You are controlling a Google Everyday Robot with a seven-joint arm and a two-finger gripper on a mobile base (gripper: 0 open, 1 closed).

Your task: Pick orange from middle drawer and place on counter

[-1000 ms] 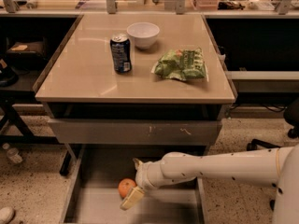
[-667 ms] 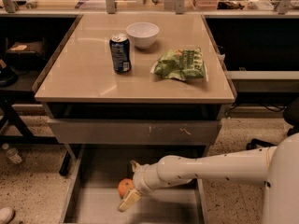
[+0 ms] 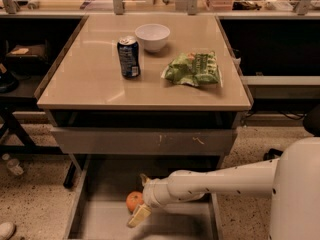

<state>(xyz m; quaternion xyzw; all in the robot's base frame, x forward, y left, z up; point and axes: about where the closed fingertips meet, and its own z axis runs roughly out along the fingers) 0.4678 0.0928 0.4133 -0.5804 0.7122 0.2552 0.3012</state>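
With the fingers [image 3: 139,215] spread empty beside the orange [image 3: 134,201] in the drawer [image 3: 170,226], centre them on it before closing gently.

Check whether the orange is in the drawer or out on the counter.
In the drawer: the orange lies on its floor, below the counter, with the open claw beside it.
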